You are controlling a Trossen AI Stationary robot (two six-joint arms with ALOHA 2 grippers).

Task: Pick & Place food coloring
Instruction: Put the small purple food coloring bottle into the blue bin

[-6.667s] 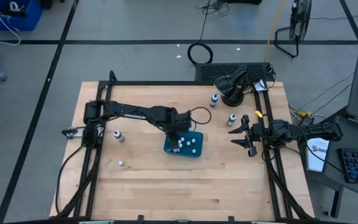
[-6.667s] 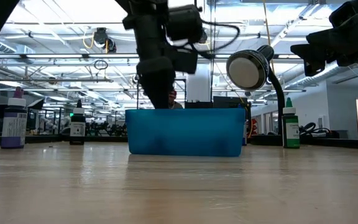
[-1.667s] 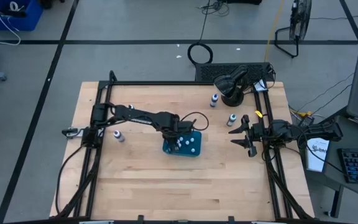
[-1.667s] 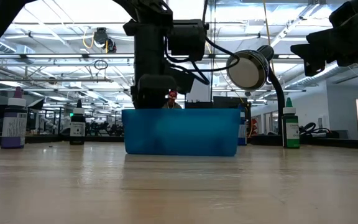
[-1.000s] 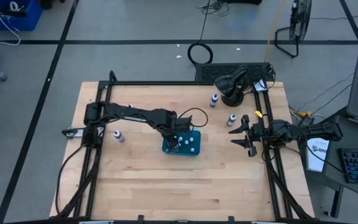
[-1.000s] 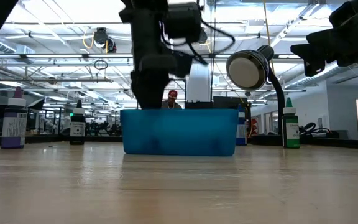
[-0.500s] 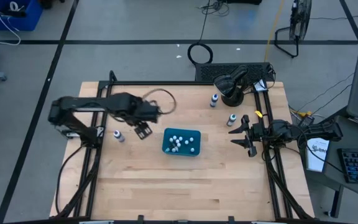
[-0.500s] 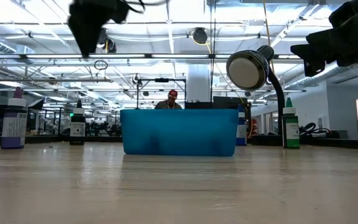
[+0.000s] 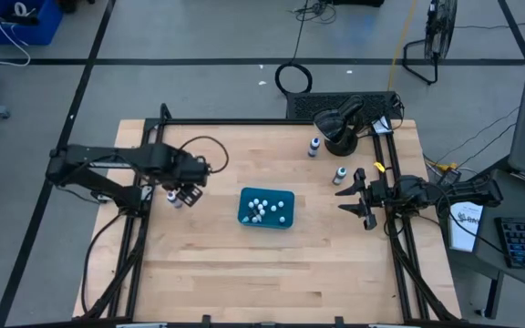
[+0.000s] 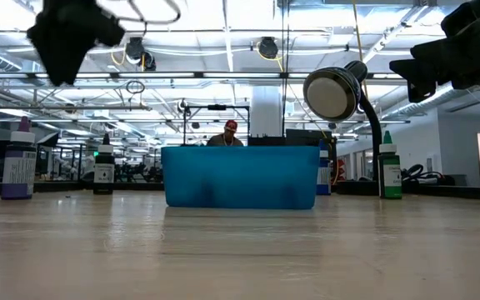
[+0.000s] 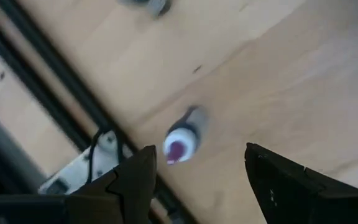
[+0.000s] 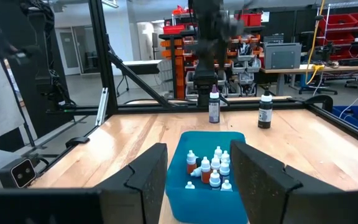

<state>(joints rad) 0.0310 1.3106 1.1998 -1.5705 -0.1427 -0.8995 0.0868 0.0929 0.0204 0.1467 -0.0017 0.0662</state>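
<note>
A teal tray (image 9: 267,208) in the middle of the table holds several tiny white-capped food coloring bottles (image 12: 213,168). A taller dark bottle with a white cap (image 11: 180,144) stands upright on the table near the left edge (image 9: 173,199). My left gripper (image 9: 187,192) hangs open above it, pointing down, its fingers (image 11: 135,177) apart on either side of the cap and well clear of it. My right gripper (image 9: 346,200) waits open at the table's right side, level, facing the tray (image 12: 211,186).
Two more taller bottles (image 9: 314,146) (image 9: 340,173) stand at the far right, near a black round lamp with a cable (image 9: 335,126). Another dark bottle (image 12: 265,109) stands at the far left. Black frame rails (image 9: 139,214) run along both sides; the near half is bare wood.
My left gripper has risen out of the teal tray and swung toward the table's left edge, rolling about its own axis as it went. It now hangs over the dark bottle near that edge. The tray and its small bottles have shifted a little to the left.
</note>
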